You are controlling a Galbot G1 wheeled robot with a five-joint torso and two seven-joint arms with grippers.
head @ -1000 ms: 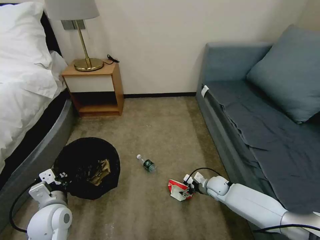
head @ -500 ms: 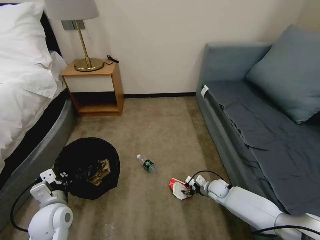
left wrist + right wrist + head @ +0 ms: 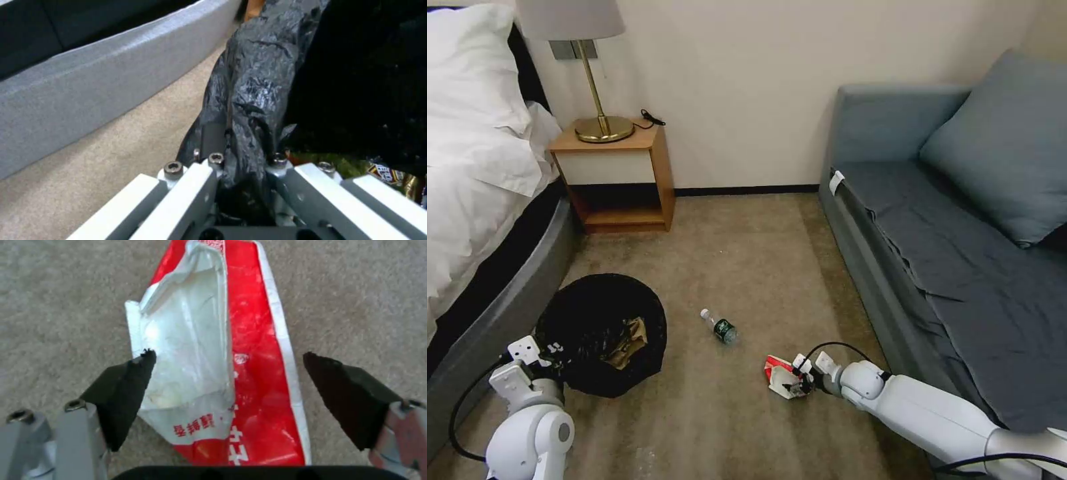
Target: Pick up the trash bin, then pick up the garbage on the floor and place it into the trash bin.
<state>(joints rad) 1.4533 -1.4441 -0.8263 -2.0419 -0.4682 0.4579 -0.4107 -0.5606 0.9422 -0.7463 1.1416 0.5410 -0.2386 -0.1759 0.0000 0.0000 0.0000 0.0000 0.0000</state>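
I see open carpet [image 3: 747, 267] around the bottle [image 3: 720, 327]. The sofa [image 3: 887, 267] walls my right, the bed [image 3: 487, 267] my left.

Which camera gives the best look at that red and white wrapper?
The right wrist view: the wrapper lies large on the carpet between open fingers. The head view shows it small, by the right gripper.

trash bin [image 3: 602, 333]: round, black, glossy bag liner, upright on carpet beside bed, brown and gold litter inside | red-and-white wrapper [image 3: 780, 377]: flat on carpet near sofa base, partly crumpled | clear bottle [image 3: 720, 327]: green label, white cap, lying on its side mid-floor between bin and wrapper
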